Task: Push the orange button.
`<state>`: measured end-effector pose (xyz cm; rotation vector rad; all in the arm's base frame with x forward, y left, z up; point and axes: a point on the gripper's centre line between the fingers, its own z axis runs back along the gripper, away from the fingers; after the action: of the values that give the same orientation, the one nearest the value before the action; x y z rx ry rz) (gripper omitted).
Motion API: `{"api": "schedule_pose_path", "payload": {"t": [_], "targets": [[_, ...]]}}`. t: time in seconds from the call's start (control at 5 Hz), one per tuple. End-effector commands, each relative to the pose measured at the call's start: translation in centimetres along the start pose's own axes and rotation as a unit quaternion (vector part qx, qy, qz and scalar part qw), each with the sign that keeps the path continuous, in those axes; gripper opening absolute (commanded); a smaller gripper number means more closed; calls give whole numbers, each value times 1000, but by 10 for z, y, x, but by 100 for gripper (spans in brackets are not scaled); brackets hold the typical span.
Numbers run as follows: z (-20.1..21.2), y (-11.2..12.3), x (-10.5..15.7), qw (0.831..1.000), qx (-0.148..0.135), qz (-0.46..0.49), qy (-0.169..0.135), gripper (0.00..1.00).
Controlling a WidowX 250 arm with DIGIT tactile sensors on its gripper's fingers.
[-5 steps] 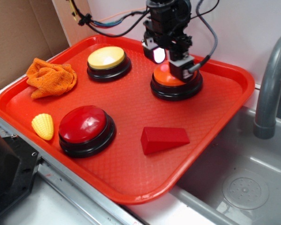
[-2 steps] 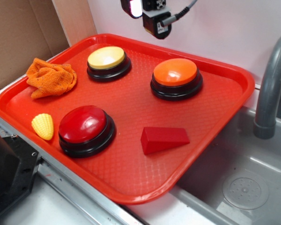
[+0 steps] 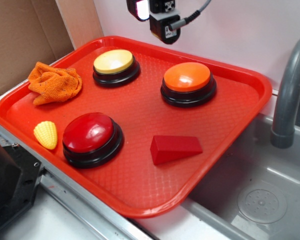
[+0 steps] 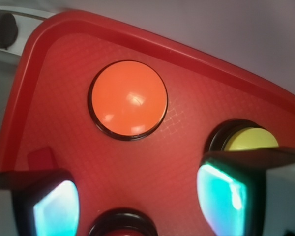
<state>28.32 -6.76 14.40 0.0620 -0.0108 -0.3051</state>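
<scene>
Pincer (image 3: 152, 15) apart above red tray (image 3: 140, 180), orange button (image 3: 187, 76), grey sink (image 3: 260, 195) alongside

You have bright, even light from above in the exterior view; soft shadows hug each thing on the tray (image 3: 240, 107); the orange button (image 4: 128, 100) carries a small white glare spot ahead of the jaws; in the wrist view the glowing fingertips (image 4: 221, 196) are blurred, and the corners darken.
</scene>
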Motion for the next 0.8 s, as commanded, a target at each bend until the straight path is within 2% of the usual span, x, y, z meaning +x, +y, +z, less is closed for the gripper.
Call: {"api": "schedule_pose_path", "payload": {"t": [0.0,0.2,0.6], "targets": [[28,-1,-1,999,-3,9,-45,100],[31,0,-5,999,-4,11,-50,100],[38,-4,-11,998,12,14,-56,100]]}}
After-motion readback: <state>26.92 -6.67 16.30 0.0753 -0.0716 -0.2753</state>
